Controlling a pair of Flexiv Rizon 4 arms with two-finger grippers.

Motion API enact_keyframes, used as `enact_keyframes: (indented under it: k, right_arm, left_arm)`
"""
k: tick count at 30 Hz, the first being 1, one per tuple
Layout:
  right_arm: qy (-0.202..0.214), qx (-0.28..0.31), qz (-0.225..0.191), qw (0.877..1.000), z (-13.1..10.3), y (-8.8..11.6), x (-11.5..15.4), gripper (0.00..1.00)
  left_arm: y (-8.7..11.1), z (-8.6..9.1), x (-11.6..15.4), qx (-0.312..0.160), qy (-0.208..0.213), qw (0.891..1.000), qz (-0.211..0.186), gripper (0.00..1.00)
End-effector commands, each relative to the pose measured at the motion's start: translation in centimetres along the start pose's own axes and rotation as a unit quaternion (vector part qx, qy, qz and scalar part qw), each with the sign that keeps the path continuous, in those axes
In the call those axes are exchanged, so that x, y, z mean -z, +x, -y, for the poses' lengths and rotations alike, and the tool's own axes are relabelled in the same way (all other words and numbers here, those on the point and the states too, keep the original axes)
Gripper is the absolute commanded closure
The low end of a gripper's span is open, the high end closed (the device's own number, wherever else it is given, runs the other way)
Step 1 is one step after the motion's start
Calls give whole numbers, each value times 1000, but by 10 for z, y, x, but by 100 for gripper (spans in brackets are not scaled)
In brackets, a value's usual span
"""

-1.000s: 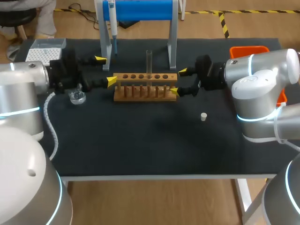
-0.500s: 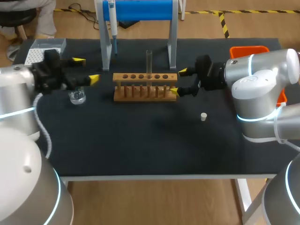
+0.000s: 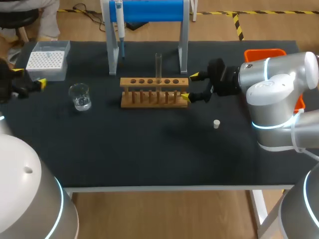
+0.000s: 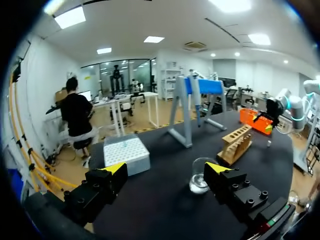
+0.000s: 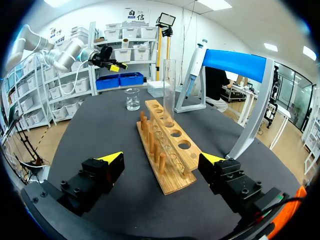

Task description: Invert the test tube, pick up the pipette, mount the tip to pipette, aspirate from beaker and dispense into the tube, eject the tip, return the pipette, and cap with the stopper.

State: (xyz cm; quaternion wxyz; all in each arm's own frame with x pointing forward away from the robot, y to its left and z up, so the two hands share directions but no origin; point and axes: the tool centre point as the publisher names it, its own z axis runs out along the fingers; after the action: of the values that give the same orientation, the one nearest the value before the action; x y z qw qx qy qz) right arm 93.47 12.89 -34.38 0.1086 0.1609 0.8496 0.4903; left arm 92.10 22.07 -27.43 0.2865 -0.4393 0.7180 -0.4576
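Standing upright in wooden rack (image 3: 154, 103), clear tube (image 3: 158, 64), L hand (image 3: 30, 77) spread, R hand (image 3: 189, 86) spread

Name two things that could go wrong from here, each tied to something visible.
The open right pincer sits at the end of the rack; a move could shove the rack and topple the tall test tube standing in it. The beaker holds liquid and stands between the left pincer and the rack; a low sweep toward the pipette might spill it.
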Motion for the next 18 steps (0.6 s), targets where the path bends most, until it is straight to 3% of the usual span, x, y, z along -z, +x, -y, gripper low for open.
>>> enact_keyframes:
  k: [1, 18]
  right_arm:
    - [-1, 0, 0, 1000, 1, 0, 0, 0]
    - [-1, 0, 0, 1000, 1, 0, 0, 0]
  left_arm:
    - [-1, 3, 5, 33, -23, 991, 129, 0]
    - [-1, 3, 5, 33, -23, 991, 129, 0]
